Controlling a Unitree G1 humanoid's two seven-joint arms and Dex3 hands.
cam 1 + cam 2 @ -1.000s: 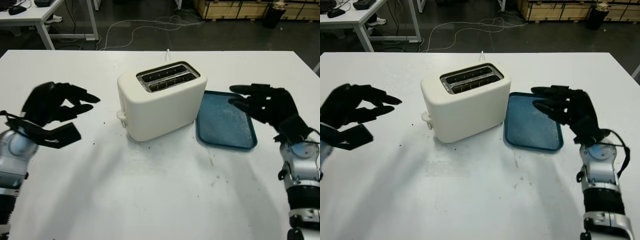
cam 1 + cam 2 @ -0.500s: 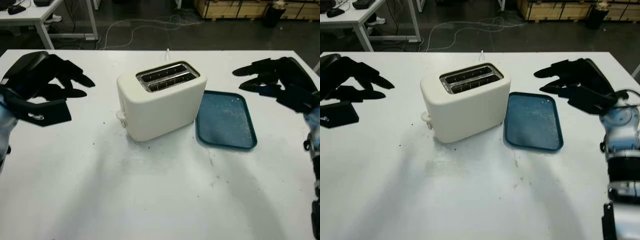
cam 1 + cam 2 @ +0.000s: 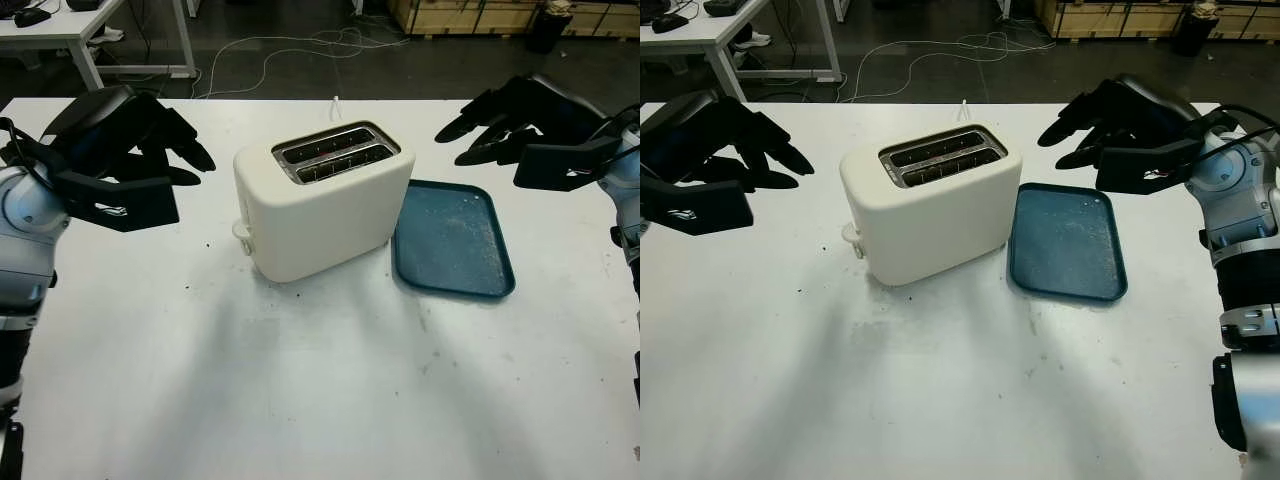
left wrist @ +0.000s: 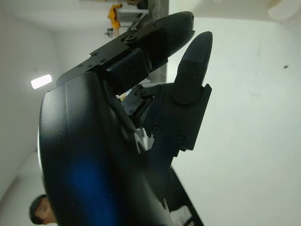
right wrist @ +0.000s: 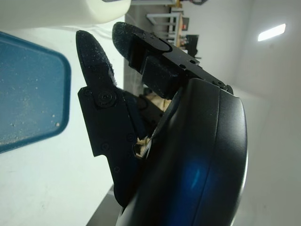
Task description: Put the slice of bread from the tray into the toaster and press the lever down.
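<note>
Toaster as landmark: cream-white plastic two-slot toaster (image 3: 322,200) stands mid-surface, slots up, both slots dark with wire guides showing. I cannot make out bread inside them from the head views. Its round cream lever knob (image 3: 242,231) sits low on the end wall that faces my left side.

Blue rectangular plastic tray (image 3: 451,240) lies just beside the toaster on my right side, nearly touching its base. Only pale crumbs on it; no slice of bread on the tray or anywhere on the white surface (image 3: 300,380).

My left hand (image 3: 130,150) hangs in the air off the toaster's lever end, well apart from it, open and holding nothing. My right hand (image 3: 515,120) hangs near the tray, its fingers pointing toward the toaster, raised above the surface, also open and holding nothing.

Step in hand, as I judge it: bread is off the tray and the knob sits low, so loading and pressing look done, though I cannot confirm the slice is seated.

Next move calls for: a check of the slots from above. If the lever needs pressing, my left hand is the nearer one; it must drop toward the knob and push straight down along the end wall without shoving the toaster toward the tray.
</note>
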